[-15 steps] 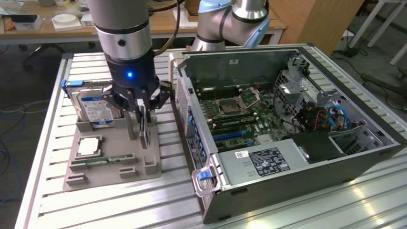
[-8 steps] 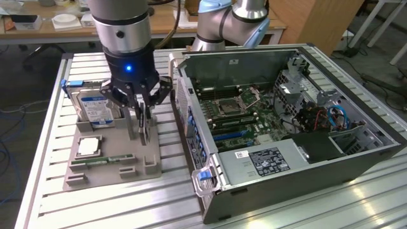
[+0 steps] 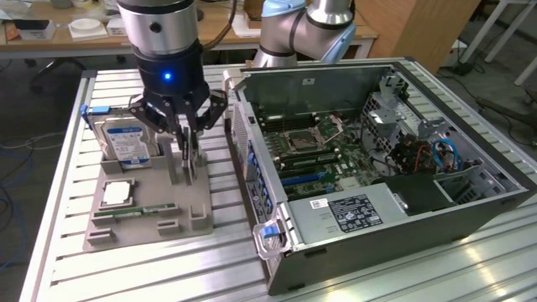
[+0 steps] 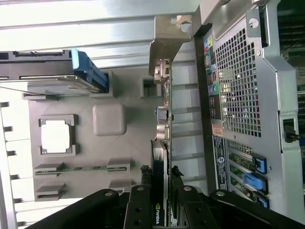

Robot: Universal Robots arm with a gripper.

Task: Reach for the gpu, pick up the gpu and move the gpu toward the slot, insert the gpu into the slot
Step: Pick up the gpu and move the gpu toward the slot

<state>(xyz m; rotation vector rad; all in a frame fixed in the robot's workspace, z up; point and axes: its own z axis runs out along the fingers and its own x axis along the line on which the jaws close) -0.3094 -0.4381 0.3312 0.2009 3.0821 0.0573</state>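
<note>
Pinching gpu (image 3: pixel 190 167) by upper edge, hand (image 3: pixel 186 148) hangs low over grey tray (image 3: pixel 143 217) on slatted surface (image 3: pixel 126 274); fingers (image 4: pixel 144 191) pressed against both card faces; gpu upright in grip, lifted out of tray holder, just beside hard drive (image 3: pixel 124 141), apart from open case (image 3: pixel 403 211); reach done, grasp looks made; lift under way; carry to case and insertion into slot (image 3: pixel 304 178) left.
</note>
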